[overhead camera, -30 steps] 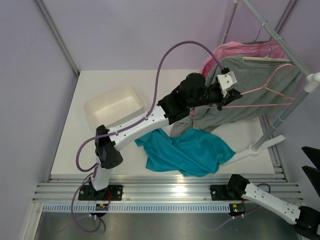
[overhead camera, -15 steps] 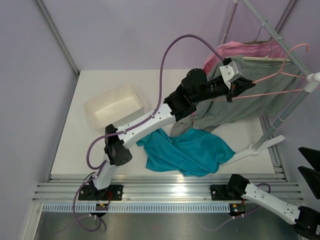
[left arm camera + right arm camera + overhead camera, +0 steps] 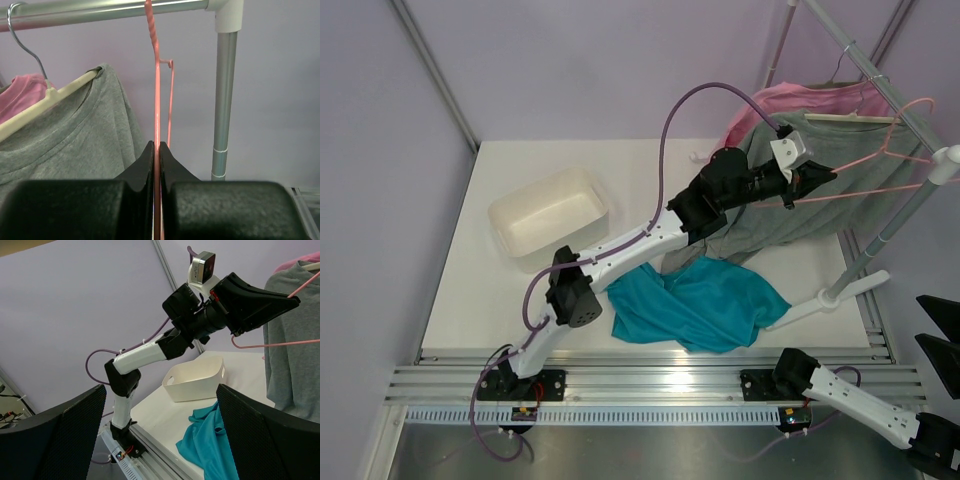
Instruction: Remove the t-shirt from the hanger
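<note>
The teal t-shirt [image 3: 695,305] lies crumpled on the table, off the hanger; it also shows in the right wrist view [image 3: 212,447]. The bare pink wire hanger [image 3: 880,160] is held up at the rack, its hook at the rail [image 3: 865,62]. My left gripper [image 3: 825,180] is shut on the hanger's wire. In the left wrist view the wire [image 3: 157,100] runs up from between the jaws of the left gripper [image 3: 157,150] to the rail [image 3: 100,12]. My right gripper [image 3: 942,335] is open and empty at the right edge, away from the t-shirt; its fingers [image 3: 55,435] frame the right wrist view.
A white bin [image 3: 548,215] stands at the left of the table. A grey t-shirt [image 3: 800,215] on a wooden hanger [image 3: 45,102] and a pink t-shirt [image 3: 790,100] hang on the rack. The rack's pole [image 3: 885,230] and foot [image 3: 825,300] stand at the right.
My left arm has moved a little to the right, with the pink hanger still held up at the rack. The teal t-shirt and right arm stayed put.
</note>
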You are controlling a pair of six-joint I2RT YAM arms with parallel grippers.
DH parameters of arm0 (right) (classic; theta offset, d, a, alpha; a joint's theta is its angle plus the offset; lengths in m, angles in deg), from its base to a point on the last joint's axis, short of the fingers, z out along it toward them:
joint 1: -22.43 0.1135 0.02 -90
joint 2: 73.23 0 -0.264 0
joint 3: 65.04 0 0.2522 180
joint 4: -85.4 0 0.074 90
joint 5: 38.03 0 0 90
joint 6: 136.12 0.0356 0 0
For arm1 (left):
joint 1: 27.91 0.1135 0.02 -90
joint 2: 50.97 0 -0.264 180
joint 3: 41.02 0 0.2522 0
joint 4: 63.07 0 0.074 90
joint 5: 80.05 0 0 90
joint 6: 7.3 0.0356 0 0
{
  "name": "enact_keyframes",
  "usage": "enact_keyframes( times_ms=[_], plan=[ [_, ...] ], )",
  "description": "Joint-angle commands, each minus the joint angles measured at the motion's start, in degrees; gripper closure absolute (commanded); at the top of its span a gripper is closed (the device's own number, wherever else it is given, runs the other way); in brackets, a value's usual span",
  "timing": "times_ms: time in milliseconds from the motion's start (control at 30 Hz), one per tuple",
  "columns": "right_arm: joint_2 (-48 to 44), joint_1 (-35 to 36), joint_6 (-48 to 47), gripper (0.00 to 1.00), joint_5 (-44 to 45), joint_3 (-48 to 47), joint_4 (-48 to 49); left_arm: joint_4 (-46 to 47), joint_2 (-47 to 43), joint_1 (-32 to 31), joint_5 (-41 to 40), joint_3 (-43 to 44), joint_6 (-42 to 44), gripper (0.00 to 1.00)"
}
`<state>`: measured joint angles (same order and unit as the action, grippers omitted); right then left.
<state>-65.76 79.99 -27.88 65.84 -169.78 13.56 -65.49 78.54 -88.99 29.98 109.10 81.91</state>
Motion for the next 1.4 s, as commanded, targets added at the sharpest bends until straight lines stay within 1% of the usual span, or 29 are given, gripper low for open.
enact_keyframes(
  times_ms=[0, 333, 633, 1033, 1200, 1367],
  plan=[
    [-0.9, -0.2, -1.4, 0.01, -0.7, 0.5, 1.6, 8.2, 0.6, 0.3, -1.7, 3.0, -2.0, 1.00],
    [-0.4, -0.3, -1.4, 0.01, -0.1, -1.5, 0.1, 12.5, 3.6, 0.3, -2.8, 3.6, -3.6, 1.00],
    [-0.5, -0.3, -1.6, 0.00, -0.3, -0.5, 0.3, 11.9, 4.4, 0.3, -3.6, 2.0, -2.0, 1.00],
    [-1.0, -0.3, -1.5, 0.01, -0.2, -1.0, -0.2, 13.5, 6.4, 0.3, -4.2, 3.4, -3.1, 1.00],
    [-1.0, -0.3, -1.6, 0.01, -0.5, -1.0, -0.4, 13.9, 7.1, 0.3, -5.4, 3.0, -3.1, 1.00],
    [-1.8, -0.3, -2.0, 0.00, 0.0, -0.4, 0.0, 14.3, 7.0, 0.3, -4.8, 1.9, -3.0, 1.00]
  ],
)
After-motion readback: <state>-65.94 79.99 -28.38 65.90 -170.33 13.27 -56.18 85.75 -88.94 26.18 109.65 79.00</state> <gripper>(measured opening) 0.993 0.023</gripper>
